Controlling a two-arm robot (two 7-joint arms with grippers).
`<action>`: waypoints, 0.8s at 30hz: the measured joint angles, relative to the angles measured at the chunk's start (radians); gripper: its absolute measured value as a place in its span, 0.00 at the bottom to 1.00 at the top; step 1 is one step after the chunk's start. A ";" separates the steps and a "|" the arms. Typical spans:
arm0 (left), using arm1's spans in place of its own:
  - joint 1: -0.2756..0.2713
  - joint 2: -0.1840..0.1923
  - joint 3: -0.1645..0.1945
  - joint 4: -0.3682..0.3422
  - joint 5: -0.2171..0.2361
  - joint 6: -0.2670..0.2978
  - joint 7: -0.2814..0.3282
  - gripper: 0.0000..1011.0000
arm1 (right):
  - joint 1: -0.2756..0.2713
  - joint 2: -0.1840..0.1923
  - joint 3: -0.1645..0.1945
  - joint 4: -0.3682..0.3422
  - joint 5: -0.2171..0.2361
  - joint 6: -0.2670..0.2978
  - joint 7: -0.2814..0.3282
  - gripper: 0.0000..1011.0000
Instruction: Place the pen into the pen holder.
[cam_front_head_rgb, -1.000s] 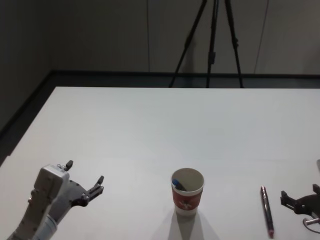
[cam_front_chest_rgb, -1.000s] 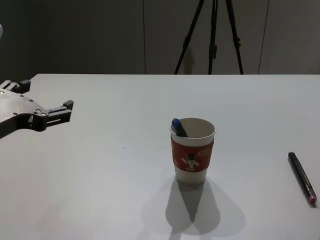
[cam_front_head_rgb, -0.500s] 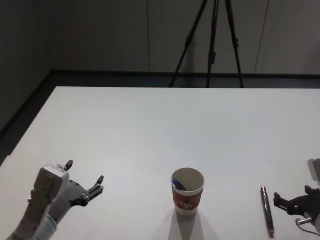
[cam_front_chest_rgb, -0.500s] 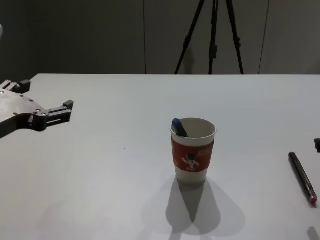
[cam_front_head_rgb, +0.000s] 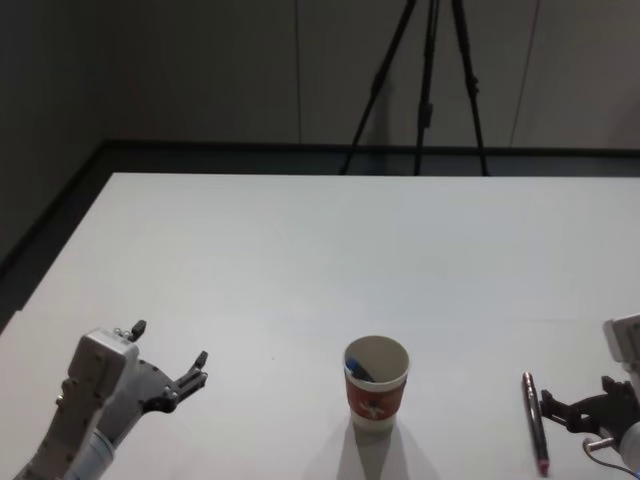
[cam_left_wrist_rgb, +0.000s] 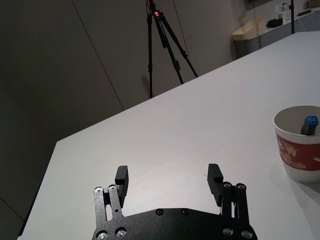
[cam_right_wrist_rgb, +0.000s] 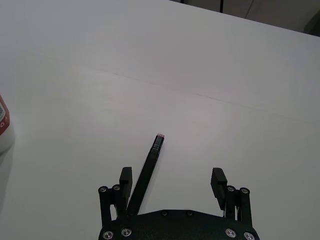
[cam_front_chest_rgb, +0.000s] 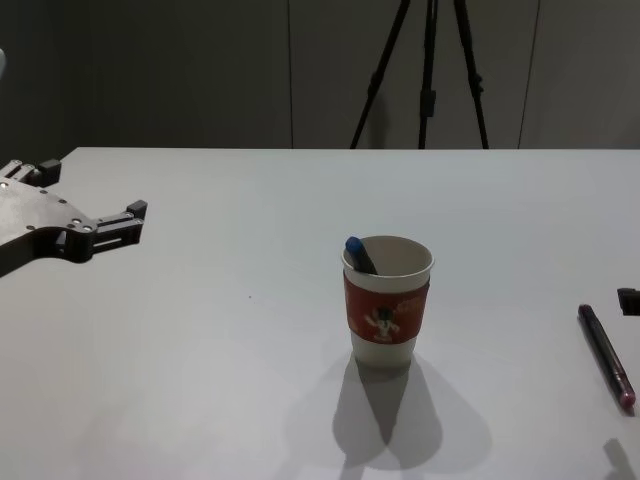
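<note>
White table (cam_front_head_rgb: 300, 250) with a cup and a pen resting on it.
The pen holder (cam_front_head_rgb: 376, 384), a white paper cup in a red sleeve, stands upright on the near part of the table. A dark pen (cam_front_head_rgb: 534, 422) lies flat on the tabletop, well apart to the right of the pen holder. Its length runs front to back, with its pinkish end toward the near side.

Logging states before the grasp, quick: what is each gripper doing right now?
Left gripper: open, holding nothing.
Right gripper: open, holding nothing, close by the pen lying on the table.
</note>
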 joint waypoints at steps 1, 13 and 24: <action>0.000 0.000 0.000 0.000 0.000 0.000 0.000 0.99 | 0.001 -0.002 0.001 0.002 -0.002 0.001 0.000 0.99; 0.000 0.000 0.000 0.000 0.000 0.000 0.000 0.99 | 0.021 -0.025 0.017 0.029 -0.024 0.049 0.005 0.99; 0.000 0.000 0.000 0.000 0.000 0.000 0.000 0.99 | 0.045 -0.050 0.031 0.071 -0.040 0.067 0.017 0.99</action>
